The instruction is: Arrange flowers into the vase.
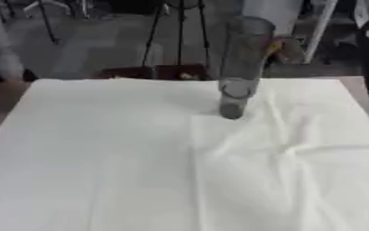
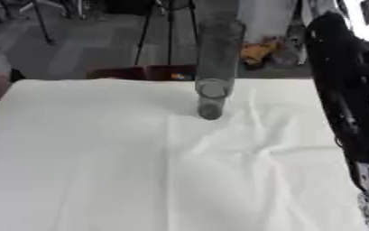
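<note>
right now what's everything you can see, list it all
vase: one, clear glass, tall, upright at the far middle of the table, empty
tablecloth: one, white, creased, covering the table
flowers: none in view
dark reddish thing: one, just past the table's far edge, cannot tell what it is
orange-yellow thing: one, on the floor behind the vase, unclear
stand legs: dark, thin, on the grey floor beyond the table
robot's right arm: one, black, along the right edge in the right eye view; its hand is partly in view
robot's left hand: not in view
</note>
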